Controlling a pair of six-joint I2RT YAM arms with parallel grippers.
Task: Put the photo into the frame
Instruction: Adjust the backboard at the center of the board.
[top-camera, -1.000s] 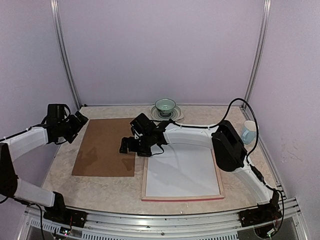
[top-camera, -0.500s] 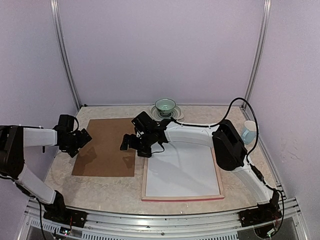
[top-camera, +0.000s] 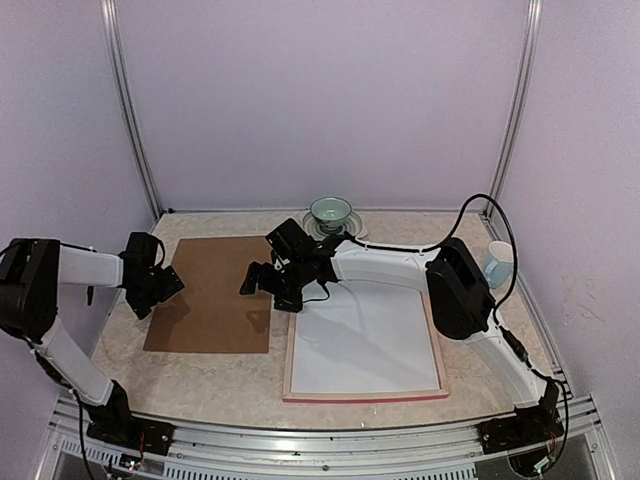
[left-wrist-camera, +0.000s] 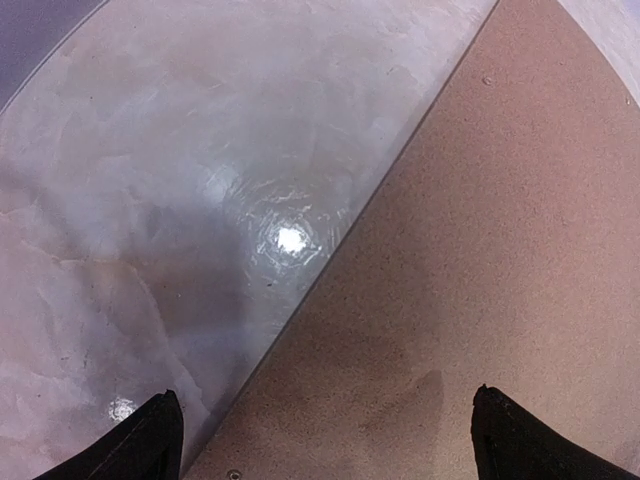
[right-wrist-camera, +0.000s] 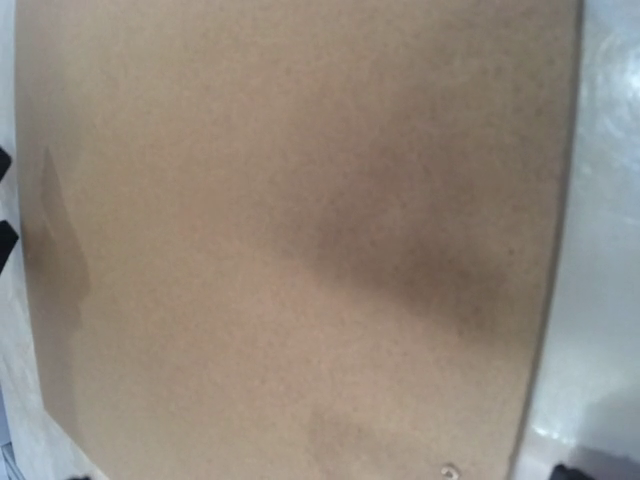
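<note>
Left fingers (left-wrist-camera: 150, 445) spread at flat brown rectangular board's (top-camera: 212, 295) left edge. Right fingers (top-camera: 247, 287) spread above it. Pink-rimmed rectangular frame (top-camera: 365, 397) just right.

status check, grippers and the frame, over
Left gripper and right gripper open, empty, over brown board's edges. Frame flat, white sheet inside. Right arm crosses its far edge.

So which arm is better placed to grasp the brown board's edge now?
Probably left: the left gripper is open across the brown board's left edge. The right gripper is open too, across the board's right edge.
</note>
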